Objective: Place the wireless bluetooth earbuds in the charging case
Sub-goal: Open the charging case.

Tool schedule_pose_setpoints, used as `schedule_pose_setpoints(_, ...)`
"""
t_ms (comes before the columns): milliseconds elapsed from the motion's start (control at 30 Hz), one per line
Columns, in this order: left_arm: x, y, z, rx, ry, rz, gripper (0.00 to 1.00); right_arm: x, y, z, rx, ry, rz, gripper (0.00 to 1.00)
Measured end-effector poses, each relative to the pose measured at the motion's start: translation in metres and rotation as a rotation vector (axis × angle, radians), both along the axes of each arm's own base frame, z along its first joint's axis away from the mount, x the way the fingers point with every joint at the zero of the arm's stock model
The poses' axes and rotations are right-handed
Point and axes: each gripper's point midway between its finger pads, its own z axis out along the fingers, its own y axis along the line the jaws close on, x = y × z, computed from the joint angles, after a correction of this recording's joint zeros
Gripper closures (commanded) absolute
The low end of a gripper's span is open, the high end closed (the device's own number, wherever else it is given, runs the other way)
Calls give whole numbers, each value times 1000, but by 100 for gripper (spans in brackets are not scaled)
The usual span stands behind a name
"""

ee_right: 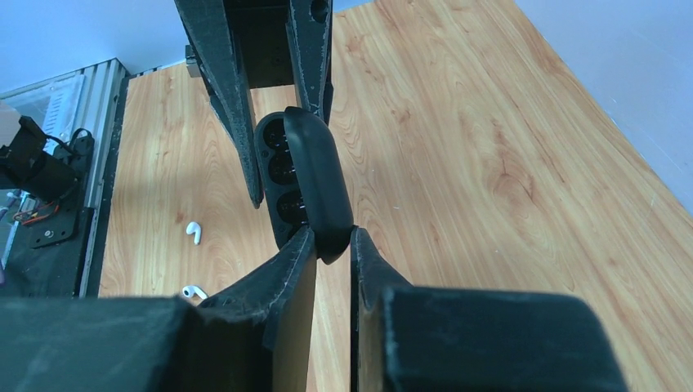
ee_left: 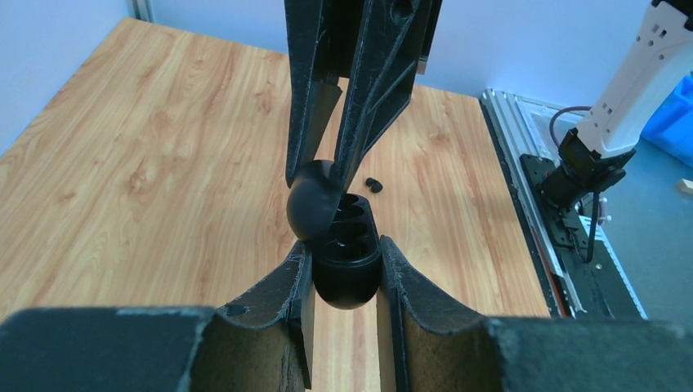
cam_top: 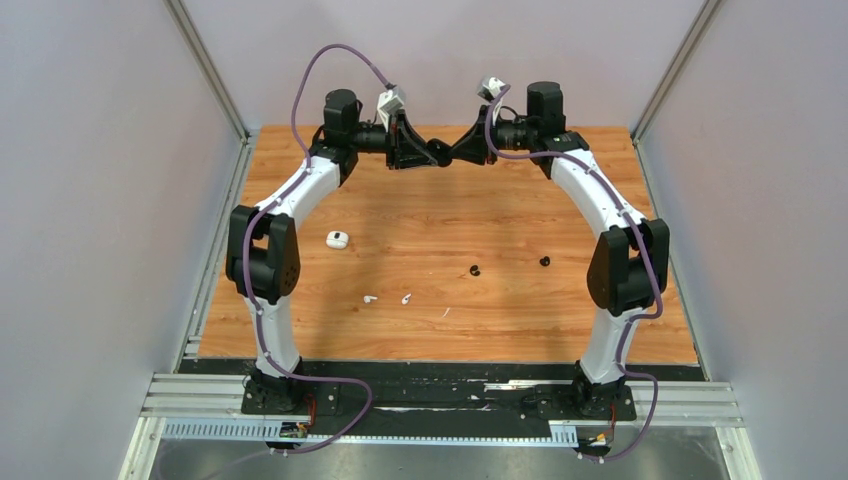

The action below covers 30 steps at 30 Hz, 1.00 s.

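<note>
Nearest the left wrist camera, the left end effector (ee_left: 346, 255) clamps the body of the black charging case (ee_left: 347, 278) between its fingers, narrow and holding it in the air above the desk (ee_left: 163, 163). Facing it, the right end effector (ee_right: 333, 238) pinches the lower tip of the hinged lid (ee_right: 317, 175), its jaws drawn almost together on that thin edge. The lid stands swung open and the dark wells (ee_left: 350, 227) are exposed.

The wireless earbuds (cam_top: 370, 298) lie on the desk well apart from the case, toward the arm bases, the second one (cam_top: 406, 298) near the first.

The weak point is probably the pinch on the lid. It catches only the tip of a smooth curved shell, so the lid could slip free and snap shut. Pulling it further might strain the hinge or twist the case out of the left fingers and drop it. With both end effectors occupied, one must let go before any bud can be fetched, and the buds are tiny and glossy.

From above, the case is nearly lost among the black fingers. The hinge is hidden behind the lid, and the wells are too dark to confirm that they are empty. A white pod-shaped item (cam_top: 337, 239) and two small black bits (cam_top: 474, 269) are too small to identify.
</note>
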Motion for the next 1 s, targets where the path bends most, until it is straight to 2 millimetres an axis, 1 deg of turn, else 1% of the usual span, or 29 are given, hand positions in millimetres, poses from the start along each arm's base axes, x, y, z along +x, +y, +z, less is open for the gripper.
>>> schedule_pose_setpoints(200, 0, 1, -2, -1, 22, -5, 100, -1, 1, -1, 16, 7, 23, 100)
schedule_pose_setpoints(233, 0, 1, -2, 0, 26, -2, 99, -1, 0, 0, 16, 6, 23, 100)
schedule_pose_setpoints(267, 1, 1, -2, 3, 32, 3, 92, 0, 0, 0, 15, 3, 21, 100)
schedule_pose_setpoints(333, 3, 1, -3, 11, 49, 15, 87, 1, 0, -1, 11, -6, 16, 100)
schedule_pose_setpoints(367, 5, 1, -4, 19, 63, 27, 87, 3, -1, -3, 7, -14, 10, 100)
schedule_pose_setpoints(433, 7, 0, -7, 32, 80, 46, 93, 6, -2, -6, -3, -30, 0, 100)
schedule_pose_setpoints(467, 8, 0, -8, 37, 86, 54, 99, 7, -2, -7, -7, -35, -3, 100)
schedule_pose_setpoints(567, 10, 0, -12, 47, 98, 76, 100, 9, -3, -12, -21, -49, -11, 100)
schedule_pose_setpoints(633, 11, 0, -13, 49, 100, 83, 81, 9, -4, -13, -25, -59, -11, 100)
schedule_pose_setpoints(667, 12, 0, -13, 50, 100, 86, 65, 10, -4, -14, -27, -63, -13, 100)
schedule_pose_setpoints(700, 13, 0, -14, 51, 99, 91, 56, 11, -4, -14, -29, -66, -15, 100)
schedule_pose_setpoints(733, 13, 0, -14, 54, 100, 94, 53, 11, -4, -14, -30, -67, -17, 100)
schedule_pose_setpoints(767, 14, 0, -15, 57, 94, 98, 47, 12, -4, -14, -32, -69, -21, 100)
schedule_pose_setpoints(833, 16, 1, -20, 69, 95, 111, 39, 13, -5, -15, -39, -80, -27, 100)
schedule_pose_setpoints(967, 17, 6, -31, 104, 112, 135, 30, 16, -7, -18, -65, -117, -34, 100)
schedule_pose_setpoints(1000, 18, 9, -33, 118, 123, 143, 29, 17, -8, -19, -74, -129, -35, 100)
